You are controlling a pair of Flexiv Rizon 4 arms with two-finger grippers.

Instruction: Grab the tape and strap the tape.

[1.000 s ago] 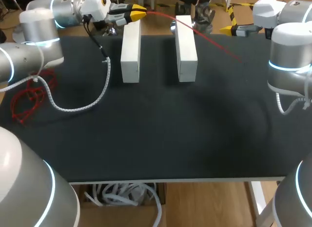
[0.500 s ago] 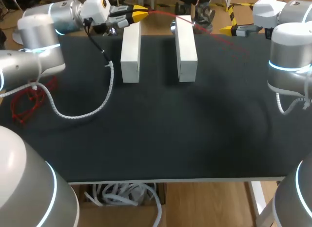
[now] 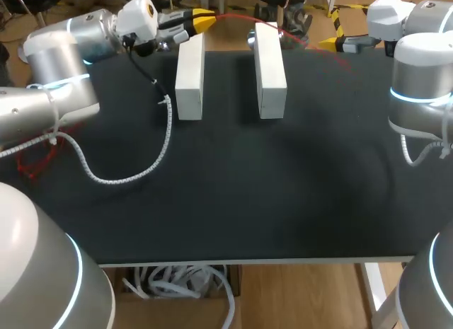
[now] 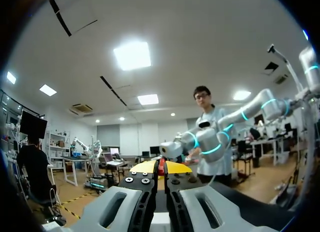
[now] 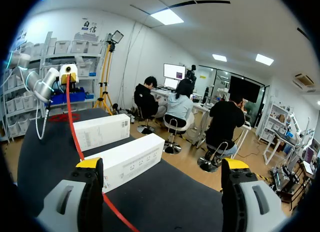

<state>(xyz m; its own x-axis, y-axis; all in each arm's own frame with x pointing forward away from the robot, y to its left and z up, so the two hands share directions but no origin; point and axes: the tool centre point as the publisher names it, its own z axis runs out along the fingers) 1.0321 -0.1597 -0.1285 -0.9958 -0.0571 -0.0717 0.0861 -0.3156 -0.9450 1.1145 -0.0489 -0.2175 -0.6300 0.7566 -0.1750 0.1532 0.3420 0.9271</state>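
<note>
A thin red tape [image 3: 283, 33] runs from my left gripper [image 3: 205, 19] over the rear end of the right white block [image 3: 270, 71] to the table's back right. My left gripper is shut on the tape's end, and the red strip [image 4: 161, 167] shows between its closed yellow tips. My right gripper [image 3: 333, 42] hangs at the back right, wide open and holding nothing. In the right wrist view the tape [image 5: 75, 134] passes just beside one finger [image 5: 91, 164] of that gripper [image 5: 162, 167], touching neither pad. More red tape [image 3: 28, 166] lies heaped at the left edge.
Two long white blocks stand side by side at the back, the left one [image 3: 190, 74] under my left gripper; both blocks [image 5: 102, 132] show ahead of the right gripper. A white spiral-wrapped cable [image 3: 127, 177] from the left arm loops over the table's left part.
The left arm's elbow has swung right and toward the table's front, dragging its cable along. The tape's far end has slid toward the table's rear edge. The right arm has not moved.
</note>
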